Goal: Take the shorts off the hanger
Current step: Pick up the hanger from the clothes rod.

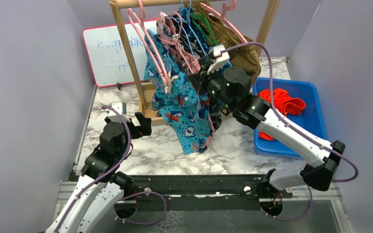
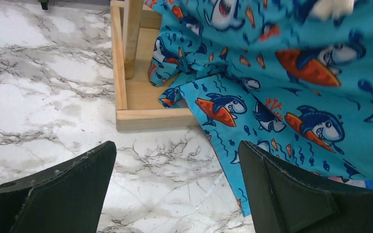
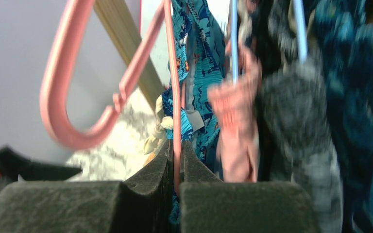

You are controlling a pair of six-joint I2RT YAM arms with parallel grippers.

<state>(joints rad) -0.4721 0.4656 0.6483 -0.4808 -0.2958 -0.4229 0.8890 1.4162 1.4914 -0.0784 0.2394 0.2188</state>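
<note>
Closest to me, the left gripper (image 1: 143, 124) hovers well above the marble table (image 1: 141, 150), jaws spread wide and empty, facing the rack's wooden base (image 2: 145, 119). Beyond it, the shark-print shorts (image 1: 187, 109) hang from a pink hanger (image 3: 174, 87), whose thin bar the raised right gripper (image 3: 176, 167) pinches tight. Farther off, orange shorts (image 1: 284, 102) lie in the blue bin (image 1: 313, 94). Several pairs hang on the rack, so most work looks left.
</note>
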